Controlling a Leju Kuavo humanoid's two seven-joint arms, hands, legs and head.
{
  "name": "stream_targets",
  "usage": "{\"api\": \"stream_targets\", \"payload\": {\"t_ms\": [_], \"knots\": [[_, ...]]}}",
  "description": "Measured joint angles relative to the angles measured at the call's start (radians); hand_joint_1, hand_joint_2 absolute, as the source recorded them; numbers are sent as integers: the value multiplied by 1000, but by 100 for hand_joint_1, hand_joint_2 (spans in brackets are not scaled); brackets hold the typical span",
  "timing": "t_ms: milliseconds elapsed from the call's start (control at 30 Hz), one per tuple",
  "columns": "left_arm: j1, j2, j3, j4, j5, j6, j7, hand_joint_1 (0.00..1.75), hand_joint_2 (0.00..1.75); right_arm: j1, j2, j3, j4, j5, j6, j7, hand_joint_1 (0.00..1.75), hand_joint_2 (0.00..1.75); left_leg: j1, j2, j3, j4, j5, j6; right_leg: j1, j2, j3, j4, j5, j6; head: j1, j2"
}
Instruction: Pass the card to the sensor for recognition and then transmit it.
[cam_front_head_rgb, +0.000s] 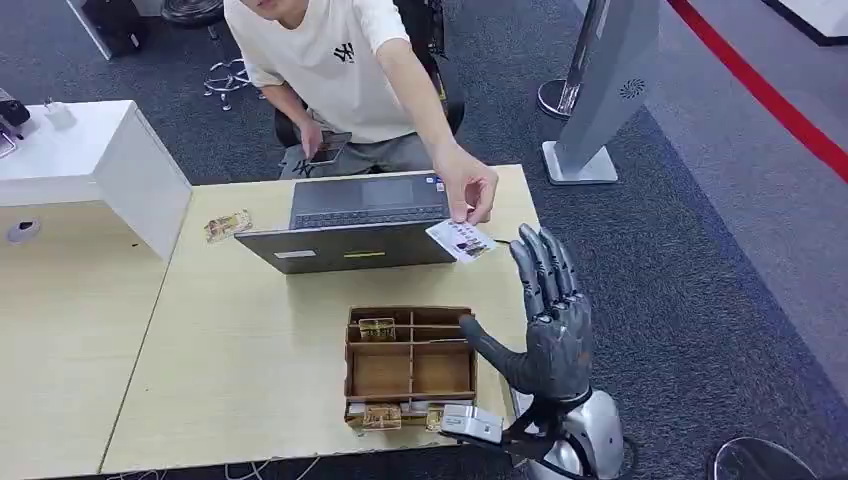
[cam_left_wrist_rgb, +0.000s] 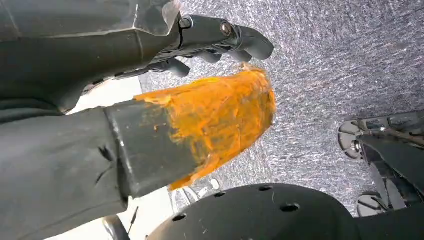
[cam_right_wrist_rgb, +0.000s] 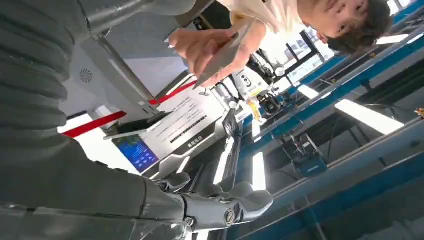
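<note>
Near the table's (cam_front_head_rgb: 250, 350) right edge:
Card (cam_front_head_rgb: 460, 240): thin, stiff, slick; person's hand (cam_front_head_rgb: 468, 190) offers it; pinch the free edge.
Right robot hand (cam_front_head_rgb: 548, 320): spread, empty.
Left robot hand (cam_left_wrist_rgb: 215, 37): state unclear.

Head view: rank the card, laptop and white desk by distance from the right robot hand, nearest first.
1. Card, held by a person's hand, just beyond the right robot hand.
2. Laptop, left of the card on the table.
3. White desk, far left.

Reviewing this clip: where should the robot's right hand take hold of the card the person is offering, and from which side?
Probably the card's free end, nearest the open right hand. The person's hand pinches its far edge, so approach from the robot's side, thumb and fingers on its flat faces.
</note>
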Motion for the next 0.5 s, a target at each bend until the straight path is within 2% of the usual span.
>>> {"api": "stream_targets", "payload": {"t_ms": [300, 333, 367, 400, 467, 500], "knots": [[0, 2, -17, 0, -19, -1, 3, 0, 0, -106, -3, -22, 106, 61, -1, 60, 0, 175, 0, 0, 0, 0, 0, 0, 0, 0, 0, 0, 0, 0, 0, 0], [-1, 2, -19, 0, -21, -1, 3, 0, 0, -117, -3, -23, 118, 67, -1, 63, 7, 175, 0, 0, 0, 0, 0, 0, 0, 0, 0, 0, 0, 0, 0, 0], [-1, 2, -20, 0, -21, -1, 3, 0, 0, -125, -3, -24, 127, 73, -1, 64, 65, 175, 0, 0, 0, 0, 0, 0, 0, 0, 0, 0, 0, 0, 0, 0], [-1, 2, -23, 0, -21, -1, 4, 0, 0, -132, -3, -24, 136, 75, -1, 66, 145, 175, 0, 0, 0, 0, 0, 0, 0, 0, 0, 0, 0, 0, 0, 0], [0, 2, -26, 0, -22, -1, 5, 0, 0, -143, -3, -25, 148, 78, -1, 75, 175, 175, 0, 0, 0, 0, 0, 0, 0, 0, 0, 0, 0, 0, 0, 0], [0, 2, -26, 0, -23, -1, 5, 0, 0, -148, -3, -26, 154, 83, -1, 79, 175, 175, 0, 0, 0, 0, 0, 0, 0, 0, 0, 0, 0, 0, 0, 0]]}}
